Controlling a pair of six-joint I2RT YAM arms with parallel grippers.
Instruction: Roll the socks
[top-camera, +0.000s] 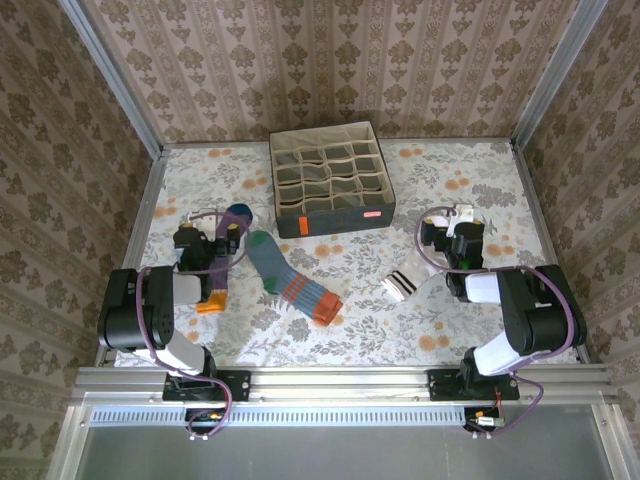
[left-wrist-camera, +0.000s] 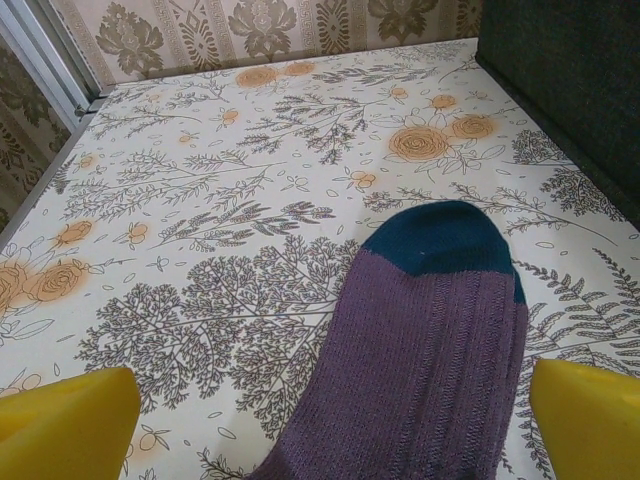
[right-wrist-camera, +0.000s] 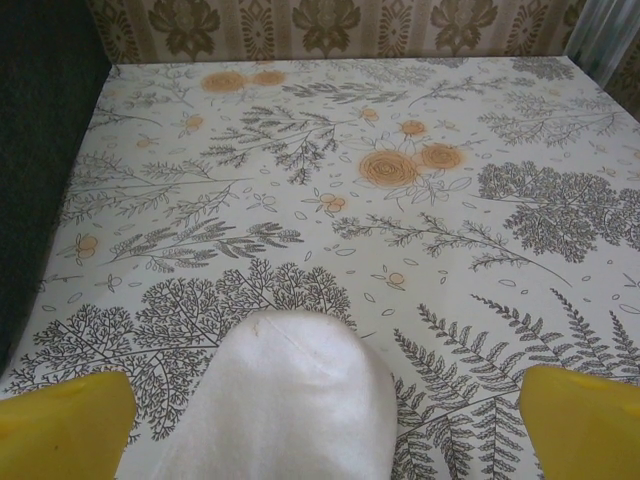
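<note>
- Purple ribbed sock (left-wrist-camera: 420, 350), blue toe pointing far: lies flat on the floral tablecloth (left-wrist-camera: 200, 200), between the wide-spread yellow fingers (left-wrist-camera: 60, 420) of the left gripper (left-wrist-camera: 325, 430), which holds nothing.
- White sock (right-wrist-camera: 290, 400): toe far, centred between the equally wide, empty fingers of the right gripper (right-wrist-camera: 325, 425).
- Grey-blue striped sock (top-camera: 290, 280): mid-table, apart from both grippers, just near of the compartment box (top-camera: 330, 180).
- Risk, judged: soft fabric may slide or bunch on the cloth instead of rolling. A shallow pinch would likely catch one layer and leave a loose roll.

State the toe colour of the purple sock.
Dark teal blue. The toe of the purple sock shows best in the left wrist view.
</note>
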